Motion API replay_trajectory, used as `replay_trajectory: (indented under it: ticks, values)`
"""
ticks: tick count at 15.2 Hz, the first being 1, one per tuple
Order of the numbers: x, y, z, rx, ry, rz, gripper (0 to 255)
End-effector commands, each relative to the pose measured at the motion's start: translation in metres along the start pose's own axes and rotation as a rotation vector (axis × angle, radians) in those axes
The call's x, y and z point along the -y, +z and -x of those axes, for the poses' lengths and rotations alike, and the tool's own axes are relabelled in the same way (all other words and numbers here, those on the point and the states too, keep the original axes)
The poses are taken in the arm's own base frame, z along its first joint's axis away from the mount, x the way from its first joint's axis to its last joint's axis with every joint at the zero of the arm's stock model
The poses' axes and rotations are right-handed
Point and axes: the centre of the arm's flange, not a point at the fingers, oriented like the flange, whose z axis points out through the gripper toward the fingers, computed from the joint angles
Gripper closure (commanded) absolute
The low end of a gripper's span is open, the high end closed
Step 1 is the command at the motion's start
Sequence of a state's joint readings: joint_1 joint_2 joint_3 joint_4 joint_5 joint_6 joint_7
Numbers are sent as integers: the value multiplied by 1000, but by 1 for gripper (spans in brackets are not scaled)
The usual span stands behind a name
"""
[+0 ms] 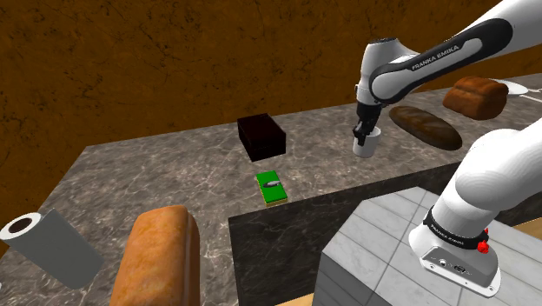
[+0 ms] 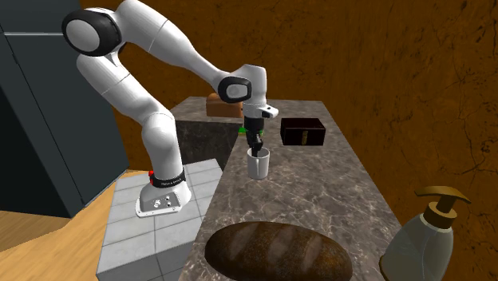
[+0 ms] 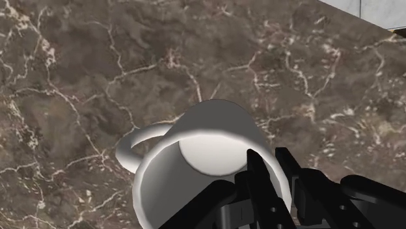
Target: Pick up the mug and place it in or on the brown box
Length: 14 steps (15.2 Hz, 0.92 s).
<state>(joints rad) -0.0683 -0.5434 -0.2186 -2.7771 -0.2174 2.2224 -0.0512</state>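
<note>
A white mug [image 1: 368, 147] [image 2: 258, 165] stands upright on the dark marble counter [image 1: 156, 165], near the edge beside the stand. My black gripper [image 1: 362, 134] [image 2: 255, 148] comes down onto it from above. In the wrist view the gripper [image 3: 272, 160] is shut on the mug [image 3: 195, 146], with one finger inside the rim and one outside, on the side opposite the handle. The dark brown box [image 1: 261, 136] [image 2: 303, 131] sits on the counter apart from the mug, toward the shoulder view's left.
A green pad [image 1: 272, 187] with a small grey object lies between box and counter edge. Bread loaves [image 1: 161, 256] [image 1: 477, 96], a dark oval loaf [image 1: 424, 126] [image 2: 275, 254], a paper roll [image 1: 48, 245] and a soap dispenser [image 2: 427, 239] ring the counter.
</note>
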Motion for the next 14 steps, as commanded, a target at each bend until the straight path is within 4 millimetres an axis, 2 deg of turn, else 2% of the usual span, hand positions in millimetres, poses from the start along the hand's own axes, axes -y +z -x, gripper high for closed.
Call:
replay_trajectory:
  ticks: [1,14]
  values:
    - [-2,-10,0,0,0,0,255]
    - [-6,-78,1,0,0,0,255]
